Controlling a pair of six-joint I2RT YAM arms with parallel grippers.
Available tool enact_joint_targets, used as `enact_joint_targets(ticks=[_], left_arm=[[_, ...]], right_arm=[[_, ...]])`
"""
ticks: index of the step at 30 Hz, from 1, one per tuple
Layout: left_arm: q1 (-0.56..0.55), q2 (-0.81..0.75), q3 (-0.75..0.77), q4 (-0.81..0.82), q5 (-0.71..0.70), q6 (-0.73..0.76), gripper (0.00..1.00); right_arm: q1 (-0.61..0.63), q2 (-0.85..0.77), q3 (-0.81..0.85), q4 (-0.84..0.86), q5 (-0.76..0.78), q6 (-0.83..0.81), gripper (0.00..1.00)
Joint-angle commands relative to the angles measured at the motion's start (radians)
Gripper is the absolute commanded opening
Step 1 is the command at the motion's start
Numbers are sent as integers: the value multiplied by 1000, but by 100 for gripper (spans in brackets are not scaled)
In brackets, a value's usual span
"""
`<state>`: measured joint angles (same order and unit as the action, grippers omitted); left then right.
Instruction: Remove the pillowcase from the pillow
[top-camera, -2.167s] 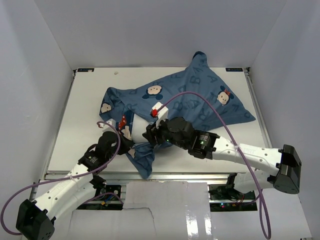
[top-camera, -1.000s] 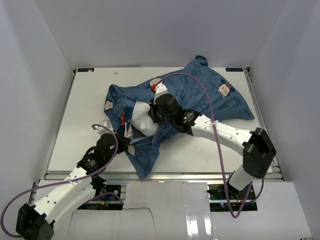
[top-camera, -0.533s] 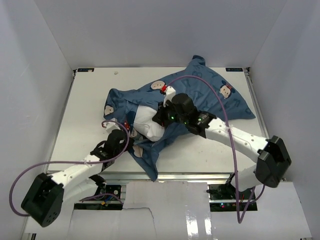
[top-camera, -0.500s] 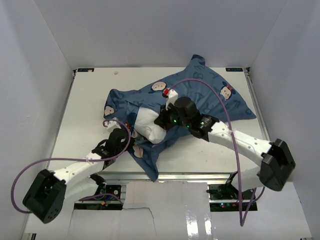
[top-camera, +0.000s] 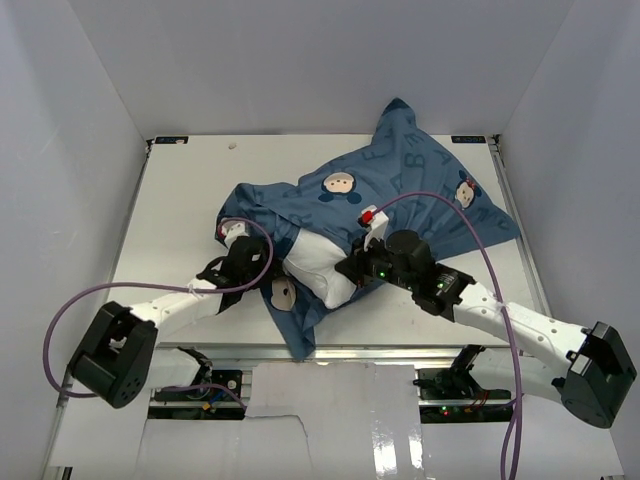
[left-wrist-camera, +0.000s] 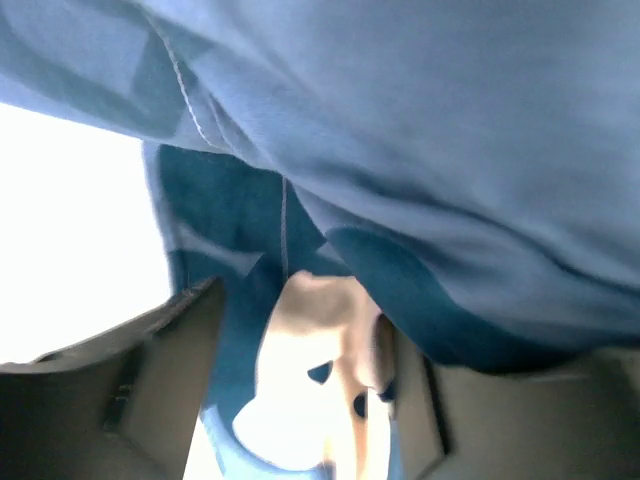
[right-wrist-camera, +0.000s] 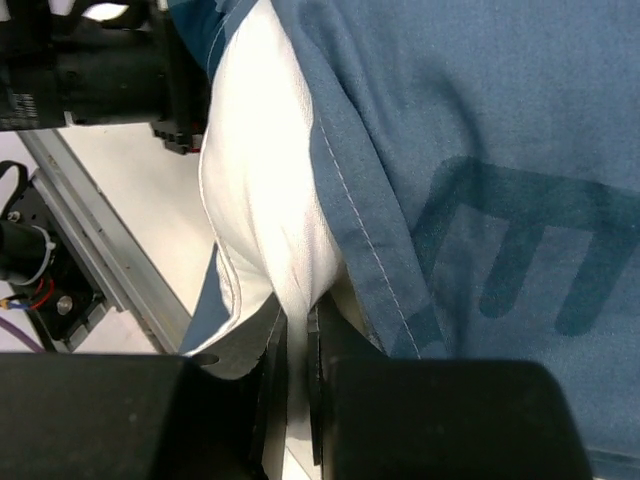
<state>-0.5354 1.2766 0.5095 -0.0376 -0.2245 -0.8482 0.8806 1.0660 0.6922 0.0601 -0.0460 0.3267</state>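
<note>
The blue pillowcase (top-camera: 420, 190) lies crumpled across the middle and right of the table, one corner raised at the back. A white end of the pillow (top-camera: 322, 265) bulges out of its near-left opening. My right gripper (top-camera: 352, 276) is shut on that white fabric; in the right wrist view the pillow (right-wrist-camera: 255, 180) is pinched between the gripper (right-wrist-camera: 297, 345) jaws, beside the pillowcase (right-wrist-camera: 480, 150) hem. My left gripper (top-camera: 262, 264) sits at the case's left edge. Its wrist view is blurred: the left gripper (left-wrist-camera: 315, 370) jaws stand apart, with pillowcase (left-wrist-camera: 420, 130) cloth and a mouse face lying between them.
White walls enclose the white table (top-camera: 170, 210) on three sides. A metal rail (top-camera: 400, 352) runs along the near edge, also seen as the rail (right-wrist-camera: 90, 250) in the right wrist view. Purple cables (top-camera: 90, 300) loop from both arms.
My right gripper pulled the pillow toward the near right, baring more white. The left gripper shifted a little back and down at the case's left edge and its jaws opened, letting go of the cloth.
</note>
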Motion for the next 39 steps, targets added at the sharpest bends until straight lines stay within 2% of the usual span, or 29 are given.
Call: enact_joint_targets(ticks=[1, 5, 8, 12, 20, 22, 23, 24, 25, 31, 36, 39], left_arm=[[18, -129, 38, -37, 94, 109, 76], [14, -282, 82, -117, 146, 156, 82], [8, -321, 136, -154, 203, 201, 84], [-6, -275, 202, -218, 261, 265, 84], [-21, -201, 216, -156, 205, 285, 82], [-21, -186, 216, -128, 202, 285, 55], [-21, -186, 215, -125, 192, 282, 38], [-21, -186, 215, -124, 151, 269, 4], [-21, -189, 212, -133, 116, 258, 0], [0, -229, 228, -260, -217, 153, 0], [57, -203, 242, -283, -242, 143, 0], [126, -131, 268, -278, -245, 140, 0]], right_arm=[[-5, -43, 72, 30, 38, -49, 8], [-18, -31, 145, 0, 80, -64, 8], [-17, -5, 176, -19, 78, -67, 8], [-19, 14, 199, -26, 77, -68, 8], [-17, 32, 224, -40, 57, -63, 8], [-19, 31, 221, -37, 57, -64, 8], [-19, 28, 219, -39, 60, -67, 8], [-19, 20, 219, -39, 70, -71, 8], [-20, 15, 217, -40, 77, -72, 8], [-48, -58, 231, -98, 115, -89, 8], [-66, -153, 221, -144, 164, -106, 8], [-74, -202, 207, -151, 161, -106, 8]])
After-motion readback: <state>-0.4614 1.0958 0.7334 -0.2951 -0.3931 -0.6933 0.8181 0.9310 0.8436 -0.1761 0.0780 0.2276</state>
